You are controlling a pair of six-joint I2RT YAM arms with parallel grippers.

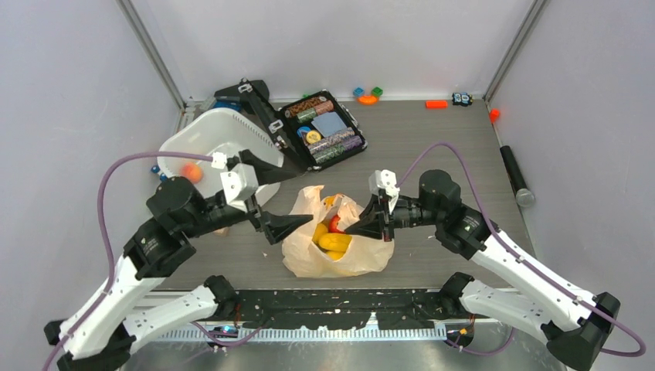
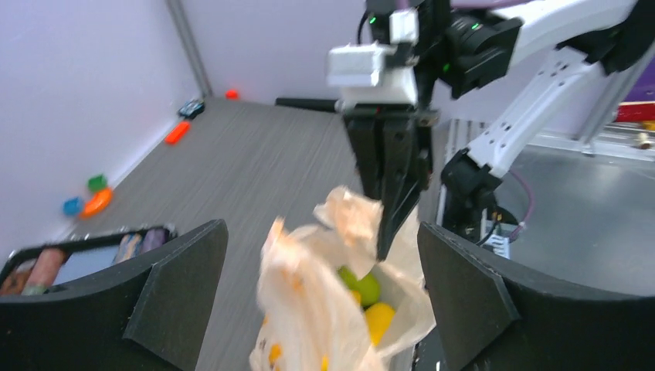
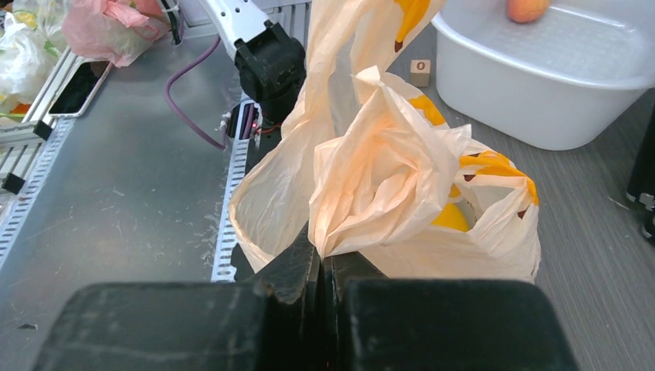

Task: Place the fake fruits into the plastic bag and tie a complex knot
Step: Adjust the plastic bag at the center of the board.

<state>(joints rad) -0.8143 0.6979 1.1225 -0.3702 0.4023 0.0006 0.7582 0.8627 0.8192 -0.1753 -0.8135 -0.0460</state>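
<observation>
Left gripper sits left of centre in the top view with its jaws spread wide and holding nothing. In its wrist view the bag stands between the fingers, apparently untouched.

White tub at upper left holds one orange fruit, well apart from the bag.

Bag is at lower centre on the table, mouth up, with yellow and red fruits showing inside.

Right gripper, just right of the bag mouth, is clamped on a bunch of bag film; its own view shows the jaws pinched on it.

Risks, as I judge them:
- Only one side is held, so the free side may flop over, closing the mouth or spilling fruit.
- The thin film may slip from the pinch or tear if pulled hard.
- The left jaws may close on crumpled film instead of the handle, giving a weak knot.
- Tying now would leave the orange fruit out.
</observation>
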